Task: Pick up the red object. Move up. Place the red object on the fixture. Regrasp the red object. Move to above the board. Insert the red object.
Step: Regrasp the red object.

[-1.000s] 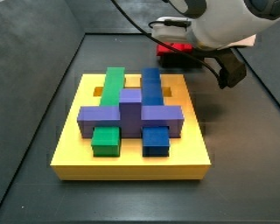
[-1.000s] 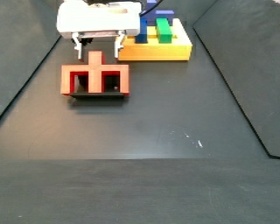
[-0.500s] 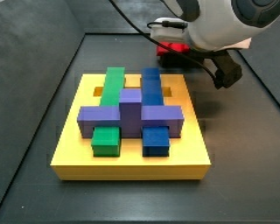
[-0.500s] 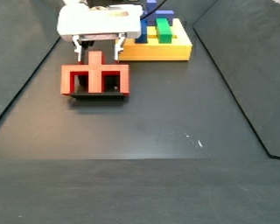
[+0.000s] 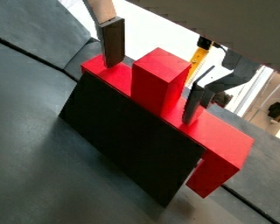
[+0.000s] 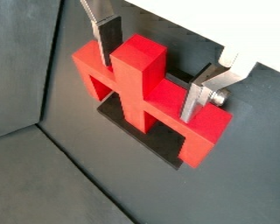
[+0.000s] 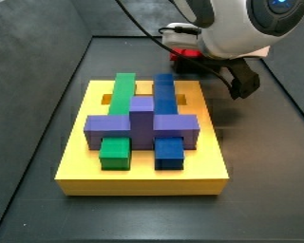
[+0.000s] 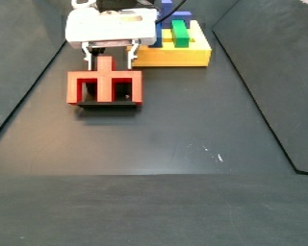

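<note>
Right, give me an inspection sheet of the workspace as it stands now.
Surface: dark floor, a few pale specks, otherwise bare.
Red object: seated on the fixture, stem up.
Board: yellow, carrying green, blue and purple blocks; apart from the fixture.
Clutter: nothing seen.
Gripper: above the red object, jaws open, fingers straddling the stem with gaps on both sides in both wrist views.
Cables: black cable running behind the arm in a side view.
Surroundings: dark walls around the floor; a bright room with a few items seen beyond them in a wrist view.
</note>
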Robot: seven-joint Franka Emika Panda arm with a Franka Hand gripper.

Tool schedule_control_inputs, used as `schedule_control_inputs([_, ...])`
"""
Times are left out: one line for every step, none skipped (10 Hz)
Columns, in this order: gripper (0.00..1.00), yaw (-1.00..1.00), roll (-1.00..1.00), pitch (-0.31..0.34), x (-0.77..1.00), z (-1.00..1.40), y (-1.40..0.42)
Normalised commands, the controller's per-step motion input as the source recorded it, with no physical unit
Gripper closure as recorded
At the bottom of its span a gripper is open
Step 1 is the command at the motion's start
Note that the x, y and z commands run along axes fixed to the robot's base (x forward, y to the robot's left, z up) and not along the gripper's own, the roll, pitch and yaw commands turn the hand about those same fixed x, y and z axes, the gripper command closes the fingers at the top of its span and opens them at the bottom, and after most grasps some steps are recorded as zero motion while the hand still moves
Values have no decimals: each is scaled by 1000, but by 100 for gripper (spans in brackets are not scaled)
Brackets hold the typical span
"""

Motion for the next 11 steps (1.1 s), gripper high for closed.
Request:
schedule_control_inputs([0,0,-317,-100,0,0,80])
schedule_control_inputs([0,117,-326,-154,0,60,0])
schedule_control_inputs([0,89,-197,-137,-17,0,0])
schedule_control_inputs([0,74,-146,-111,0,0,0])
schedule_control_inputs([0,66,-109,-97,0,0,0])
schedule_control_inputs([0,0,0,0,0,0,0])
schedule_control_inputs([100,0,0,0,0,0,0])
schedule_control_inputs([100,0,0,0,0,0,0])
schedule_control_inputs([100,0,0,0,0,0,0])
schedule_control_inputs([100,0,0,0,0,0,0])
schedule_control_inputs([100,0,0,0,0,0,0])
